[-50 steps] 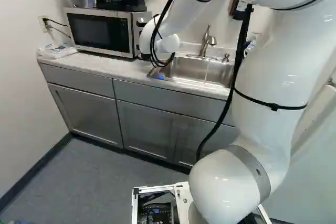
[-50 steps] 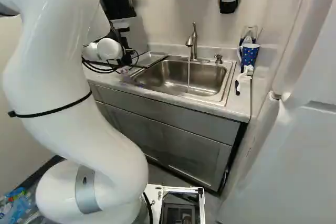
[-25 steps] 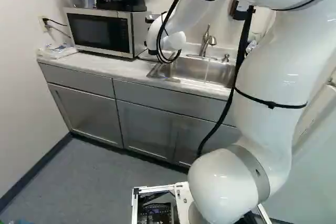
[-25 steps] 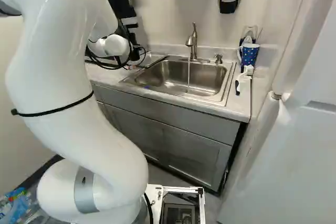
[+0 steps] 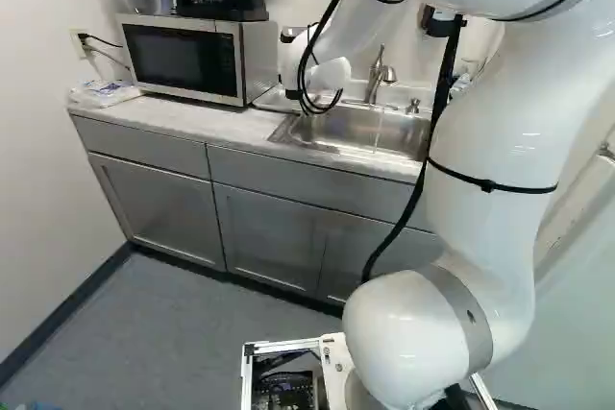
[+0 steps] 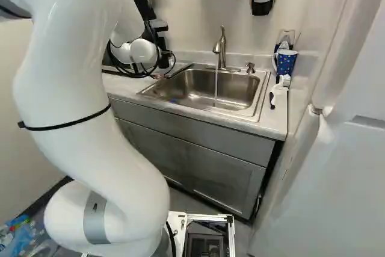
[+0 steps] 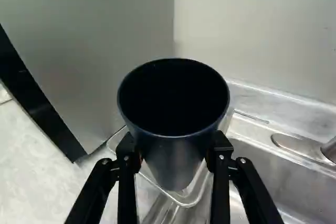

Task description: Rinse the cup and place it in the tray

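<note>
One dark, tapering cup (image 7: 174, 129) pinched in black claw (image 6: 158, 76); shiny, round-cornered tray (image 7: 190, 201) beyond.

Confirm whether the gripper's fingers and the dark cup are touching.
Touching: the wrist view shows both fingers against the dark cup, one on each side.

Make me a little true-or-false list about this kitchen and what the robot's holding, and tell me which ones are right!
1. The gripper is holding a dark cup. True.
2. The faucet is turned off. False: water is running from it into the sink.
3. In the wrist view, a metal tray shows beyond the cup. True.
4. The blue patterned mug stands between the microwave and the sink. False: it stands on the sink's other side, at the right of the right base view.
5. The microwave sits on the counter. True.
</note>
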Controlling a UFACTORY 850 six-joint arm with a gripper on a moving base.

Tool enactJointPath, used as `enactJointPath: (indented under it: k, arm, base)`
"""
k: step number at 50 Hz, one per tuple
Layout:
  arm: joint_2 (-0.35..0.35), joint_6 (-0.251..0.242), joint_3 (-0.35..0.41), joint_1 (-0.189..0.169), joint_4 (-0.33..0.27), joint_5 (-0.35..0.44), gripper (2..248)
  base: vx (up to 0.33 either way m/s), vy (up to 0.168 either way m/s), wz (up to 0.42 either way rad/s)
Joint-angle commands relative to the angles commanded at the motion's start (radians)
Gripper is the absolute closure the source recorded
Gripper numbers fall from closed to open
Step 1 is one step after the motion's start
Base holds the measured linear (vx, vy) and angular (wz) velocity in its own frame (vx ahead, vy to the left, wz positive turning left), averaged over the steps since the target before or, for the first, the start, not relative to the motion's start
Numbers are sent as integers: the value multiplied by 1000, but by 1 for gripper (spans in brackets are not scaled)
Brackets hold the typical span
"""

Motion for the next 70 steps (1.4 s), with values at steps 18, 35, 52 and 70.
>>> enactJointPath:
  k: [18, 35, 52, 70]
  arm:
    - [-13, 0, -14, -50, 0, 0, 125]
    - [-15, 0, -16, -96, 0, -13, 125]
    - [-13, 0, -14, -143, 0, -74, 125]
    - [-15, 0, -16, -192, 0, -150, 125]
  base:
    - [0, 0, 0]
    - [0, 0, 0]
    - [0, 0, 0]
    - [0, 0, 0]
